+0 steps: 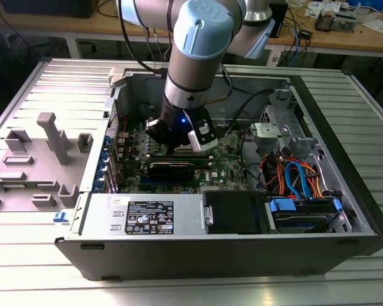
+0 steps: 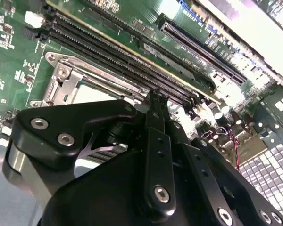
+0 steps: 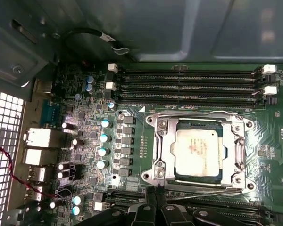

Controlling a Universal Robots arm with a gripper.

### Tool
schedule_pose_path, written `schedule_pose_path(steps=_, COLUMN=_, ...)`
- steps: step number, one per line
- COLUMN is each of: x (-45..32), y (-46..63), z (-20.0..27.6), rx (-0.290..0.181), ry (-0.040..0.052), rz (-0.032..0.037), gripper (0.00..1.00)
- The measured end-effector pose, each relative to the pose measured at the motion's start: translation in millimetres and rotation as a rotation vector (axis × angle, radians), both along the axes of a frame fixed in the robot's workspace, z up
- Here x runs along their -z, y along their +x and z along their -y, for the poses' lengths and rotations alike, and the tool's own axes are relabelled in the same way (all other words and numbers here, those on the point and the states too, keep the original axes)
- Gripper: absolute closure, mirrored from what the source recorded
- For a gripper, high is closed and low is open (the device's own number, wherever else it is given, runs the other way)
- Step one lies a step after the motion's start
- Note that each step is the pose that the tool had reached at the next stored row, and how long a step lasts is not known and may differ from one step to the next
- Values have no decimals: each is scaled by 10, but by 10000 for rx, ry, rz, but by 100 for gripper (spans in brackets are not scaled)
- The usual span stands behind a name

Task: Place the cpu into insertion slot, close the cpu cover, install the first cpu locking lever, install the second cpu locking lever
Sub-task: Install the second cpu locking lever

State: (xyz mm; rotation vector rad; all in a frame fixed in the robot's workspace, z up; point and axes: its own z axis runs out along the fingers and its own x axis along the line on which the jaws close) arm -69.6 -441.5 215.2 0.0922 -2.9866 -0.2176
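Silver-grey cpu [image 3: 198,154] sits in the insertion slot [image 3: 166,149] under the closed cpu cover [image 3: 236,153]; we see our gripper [image 3: 153,192] pinched together beside it.

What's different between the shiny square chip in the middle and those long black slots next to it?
The cpu is a flat square with a pale silver top; the memory slots are long, narrow and black. There is one cpu, while the memory slots lie as several parallel rows. The cpu sits inside a silver metal frame; the memory slots have white clips at their ends. Both are mounted on the same green circuit board.
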Motion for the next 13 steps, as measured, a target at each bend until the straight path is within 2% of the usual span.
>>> schedule_pose_path(steps=3, x=24, y=-3, z=1, rx=-2, ry=122, rz=-1, gripper=89)
schedule_pose_path(steps=5, x=49, y=-14, z=1, rx=-3, ry=317, rz=1, gripper=89)
schedule_pose_path(steps=6, x=53, y=-22, z=2, rx=-2, ry=353, rz=0, gripper=89)
schedule_pose_path(steps=8, x=58, y=-35, z=2, rx=-2, ry=380, rz=2, gripper=89)
schedule_pose_path(steps=13, x=62, y=-45, z=3, rx=-4, ry=381, rz=0, gripper=89)
